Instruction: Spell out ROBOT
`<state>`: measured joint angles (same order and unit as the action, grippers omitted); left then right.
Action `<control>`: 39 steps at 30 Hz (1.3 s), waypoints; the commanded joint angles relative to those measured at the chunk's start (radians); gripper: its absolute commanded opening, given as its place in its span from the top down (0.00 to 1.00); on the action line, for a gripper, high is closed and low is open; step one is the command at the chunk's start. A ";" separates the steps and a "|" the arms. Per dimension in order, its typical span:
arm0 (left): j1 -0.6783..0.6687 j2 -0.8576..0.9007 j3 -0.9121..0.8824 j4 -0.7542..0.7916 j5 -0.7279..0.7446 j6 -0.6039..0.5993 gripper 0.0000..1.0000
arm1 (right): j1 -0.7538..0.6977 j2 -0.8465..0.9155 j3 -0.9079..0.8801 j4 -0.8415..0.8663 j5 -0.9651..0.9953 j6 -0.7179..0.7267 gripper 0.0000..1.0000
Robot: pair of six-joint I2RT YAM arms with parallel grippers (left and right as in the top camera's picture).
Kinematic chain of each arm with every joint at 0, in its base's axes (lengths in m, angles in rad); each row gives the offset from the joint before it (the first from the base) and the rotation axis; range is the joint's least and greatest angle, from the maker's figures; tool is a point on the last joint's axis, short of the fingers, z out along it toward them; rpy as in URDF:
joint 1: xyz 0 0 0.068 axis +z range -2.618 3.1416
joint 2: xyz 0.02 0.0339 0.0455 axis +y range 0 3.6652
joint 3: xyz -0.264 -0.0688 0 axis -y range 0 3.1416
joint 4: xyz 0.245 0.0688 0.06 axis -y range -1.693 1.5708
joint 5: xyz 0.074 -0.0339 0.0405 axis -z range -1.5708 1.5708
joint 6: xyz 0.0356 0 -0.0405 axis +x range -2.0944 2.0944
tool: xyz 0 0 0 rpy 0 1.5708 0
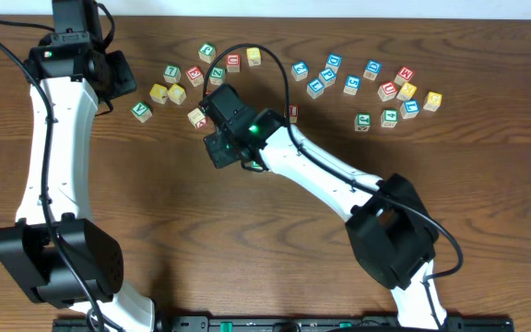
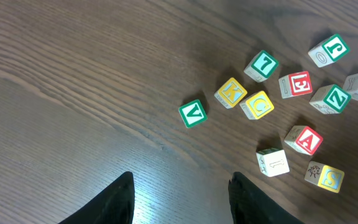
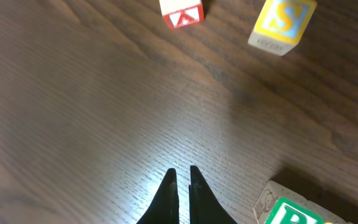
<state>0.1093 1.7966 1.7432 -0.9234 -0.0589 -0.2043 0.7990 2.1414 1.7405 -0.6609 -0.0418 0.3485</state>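
Wooden alphabet cubes lie scattered along the table's far side (image 1: 275, 28), with their letters small as seen from overhead. My right gripper (image 3: 183, 171) is shut on nothing above bare wood, its head (image 1: 224, 120) covering part of the left cluster. Ahead of it lie a red A cube (image 3: 182, 12) and a yellow S cube (image 3: 283, 22). A green-lettered cube (image 3: 291, 208) sits close on its right, the letter cut off by the frame. My left gripper (image 2: 180, 186) is open and empty over bare table at the far left (image 1: 118, 78).
In the left wrist view lie a green V (image 2: 192, 112), yellow K (image 2: 230, 93), yellow C (image 2: 258, 104), red E (image 2: 296, 84), green Z (image 2: 329, 98) and a pale cube (image 2: 272, 162). Several blue, red, green and yellow cubes (image 1: 372, 69) spread far right.
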 commanded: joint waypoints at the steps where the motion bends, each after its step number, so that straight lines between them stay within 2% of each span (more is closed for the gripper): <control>1: 0.002 -0.012 -0.008 -0.003 -0.010 0.017 0.51 | 0.013 0.040 0.013 0.000 0.051 -0.013 0.97; 18: 0.002 -0.012 -0.008 -0.003 -0.010 0.016 0.51 | 0.007 0.086 0.012 -0.013 0.080 -0.012 0.95; 39: 0.002 -0.012 -0.008 -0.003 -0.010 0.017 0.51 | -0.039 0.097 0.012 -0.092 0.118 0.108 0.97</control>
<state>0.1093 1.7966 1.7432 -0.9234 -0.0589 -0.2043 0.7712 2.2192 1.7401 -0.7448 0.0498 0.4107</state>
